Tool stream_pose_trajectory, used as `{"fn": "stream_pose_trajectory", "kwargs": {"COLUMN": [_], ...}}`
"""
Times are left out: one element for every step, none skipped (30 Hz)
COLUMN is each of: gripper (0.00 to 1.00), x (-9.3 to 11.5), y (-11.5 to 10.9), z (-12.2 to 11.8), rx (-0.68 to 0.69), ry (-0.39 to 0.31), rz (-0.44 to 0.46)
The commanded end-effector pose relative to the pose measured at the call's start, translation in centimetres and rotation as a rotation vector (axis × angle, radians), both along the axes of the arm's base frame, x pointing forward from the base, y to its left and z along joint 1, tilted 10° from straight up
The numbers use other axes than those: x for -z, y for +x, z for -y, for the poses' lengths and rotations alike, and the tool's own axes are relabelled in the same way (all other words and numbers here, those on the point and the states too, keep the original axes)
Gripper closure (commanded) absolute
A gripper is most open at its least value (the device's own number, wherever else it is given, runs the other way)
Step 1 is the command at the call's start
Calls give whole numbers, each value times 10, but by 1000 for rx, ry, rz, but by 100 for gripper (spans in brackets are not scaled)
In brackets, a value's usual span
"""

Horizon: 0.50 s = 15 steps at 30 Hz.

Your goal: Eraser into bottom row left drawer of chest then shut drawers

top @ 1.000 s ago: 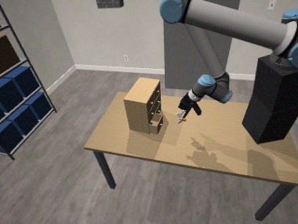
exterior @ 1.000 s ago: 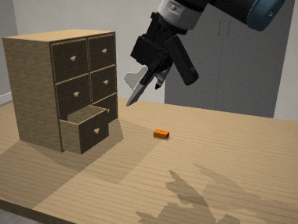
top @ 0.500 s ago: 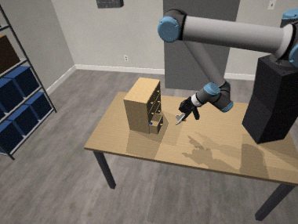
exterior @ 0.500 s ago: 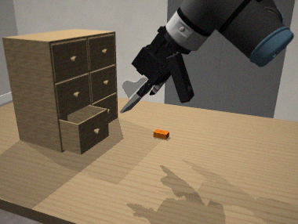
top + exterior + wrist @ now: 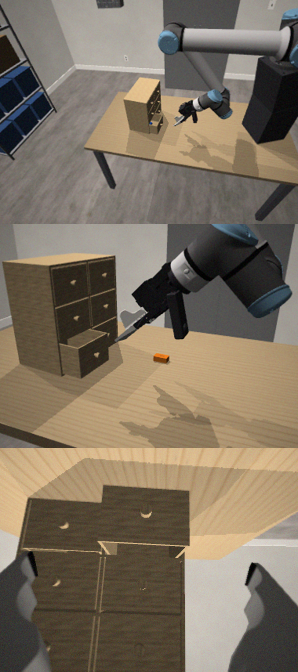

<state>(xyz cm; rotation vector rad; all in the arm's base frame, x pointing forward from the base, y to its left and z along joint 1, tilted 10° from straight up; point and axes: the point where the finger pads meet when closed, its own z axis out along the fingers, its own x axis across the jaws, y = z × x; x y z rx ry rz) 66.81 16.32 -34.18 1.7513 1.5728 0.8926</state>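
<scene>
Table (image 5: pixel 243 408): bare wood across the lower frame.
Eraser (image 5: pixel 161 358): centre, lying apart from everything.
Gripper (image 5: pixel 135 326): wide open, empty, hovering near the drawer.
Left bottom drawer (image 5: pixel 84 355): pulled out.
Chest (image 5: pixel 31 310): upright, left.

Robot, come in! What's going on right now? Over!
Gripper open, empty, facing the chest. Bottom-left drawer open, small blue thing inside. Orange block on the table. Nothing blocking the drawer.
</scene>
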Motion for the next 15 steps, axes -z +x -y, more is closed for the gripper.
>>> {"fn": "stream_pose_trajectory", "kwargs": {"gripper": [0, 0, 0, 0, 0, 0, 0, 0, 0, 0, 0, 0, 0, 0, 0], "x": [2, 2, 2, 2, 3, 3, 3, 3, 4, 4, 4, 4, 4, 4, 4], "y": [8, 8, 8, 8, 9, 9, 9, 10, 10, 10, 10, 10, 10, 10, 10], "z": [-1, -1, -1, 0, 0, 0, 0, 0, 0, 0, 0, 0, 0, 0, 0], "rx": [4, 4, 4, 5, 5, 5, 6, 6, 6, 6, 6, 6, 6, 6, 6], "ry": [-4, -4, -4, -5, -5, -5, -5, -5, -6, -6, -6, -6, -6, -6, -6], "rz": [57, 57, 57, 60, 64, 67, 69, 71, 73, 74, 75, 76, 77, 77, 77]}}
